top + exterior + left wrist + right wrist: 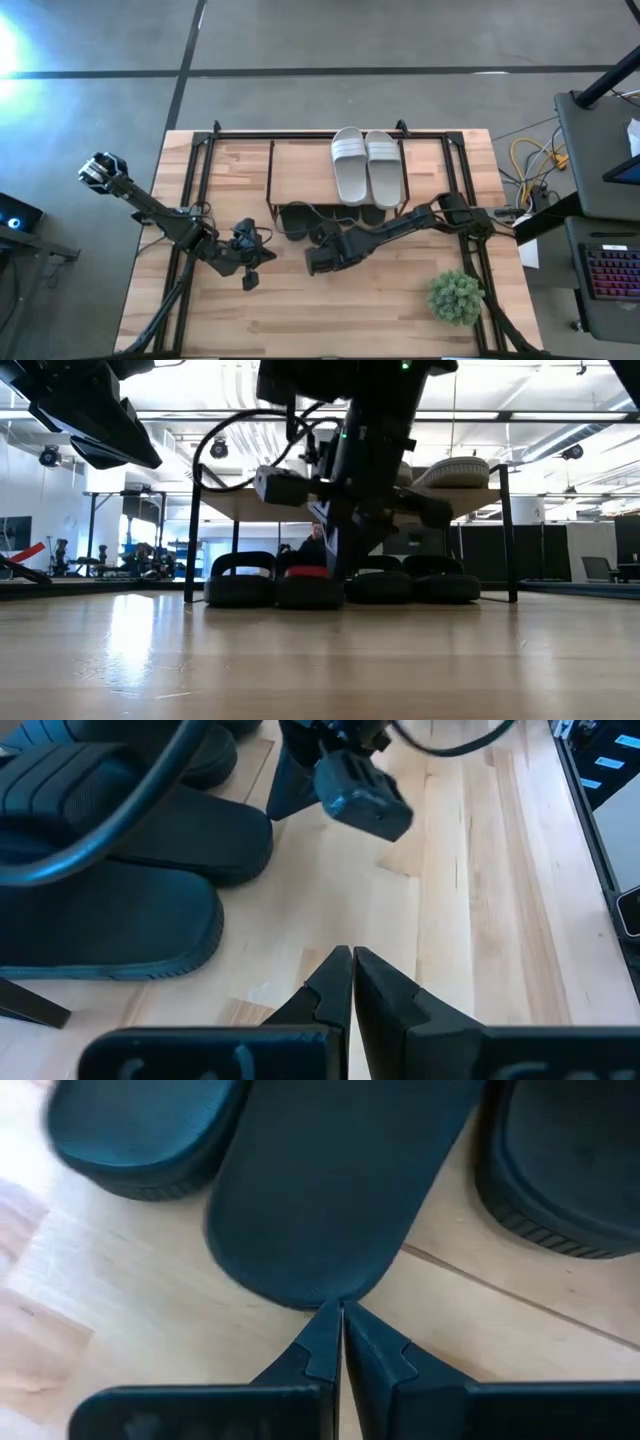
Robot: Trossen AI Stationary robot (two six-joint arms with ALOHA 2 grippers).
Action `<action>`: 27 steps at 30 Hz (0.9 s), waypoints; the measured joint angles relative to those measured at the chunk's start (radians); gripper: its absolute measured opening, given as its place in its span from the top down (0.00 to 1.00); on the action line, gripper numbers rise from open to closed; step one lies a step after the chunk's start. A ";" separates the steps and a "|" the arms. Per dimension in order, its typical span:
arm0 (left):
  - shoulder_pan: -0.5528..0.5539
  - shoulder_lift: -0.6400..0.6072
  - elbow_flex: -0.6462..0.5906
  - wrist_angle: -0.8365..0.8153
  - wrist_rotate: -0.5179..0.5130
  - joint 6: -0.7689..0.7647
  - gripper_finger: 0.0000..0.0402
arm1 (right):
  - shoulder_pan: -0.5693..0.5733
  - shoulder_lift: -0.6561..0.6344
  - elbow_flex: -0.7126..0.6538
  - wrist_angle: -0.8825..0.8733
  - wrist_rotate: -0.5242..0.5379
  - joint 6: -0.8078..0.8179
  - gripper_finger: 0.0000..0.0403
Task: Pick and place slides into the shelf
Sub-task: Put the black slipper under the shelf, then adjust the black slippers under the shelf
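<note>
1. Right at my right tool (341,1312), the two fingers are pressed together with nothing between them; their tips touch the rounded end of a dark slide (340,1180) lying flat on the worktop (120,1310).
2. My left tool (352,956) is likewise closed tight and empty, hovering over bare wood near the heels of two more dark slides (110,870).
3. From above, my left tool sits in front of the shelf (300,165) toward its left side, and my right tool (318,262) sits just in front of its middle.
4. On the shelf's light plank top, two white slides (366,165) lie side by side, touching, near the middle-right.
5. Under that plank, four dark slides (340,582) stand in a row on the lower level, close together; the second from the left shows a red patch, though I cannot tell what it is.
6. My right arm hangs in front of the middle of that row and hides part of it in the low view.
7. A small green plant (456,296) stands on the worktop near the front right corner, well apart from the shelf.
</note>
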 joint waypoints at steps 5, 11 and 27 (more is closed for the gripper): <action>-0.005 0.000 0.000 0.000 0.013 -0.017 1.00 | -0.008 -0.002 0.006 0.002 -0.050 -0.048 0.98; -0.039 0.000 0.000 -0.008 0.055 -0.056 1.00 | 0.040 -0.003 0.043 0.134 -0.147 -0.119 0.98; -0.162 0.000 0.000 -0.128 0.057 -0.239 1.00 | -0.041 0.075 0.044 0.339 -0.166 -0.169 0.98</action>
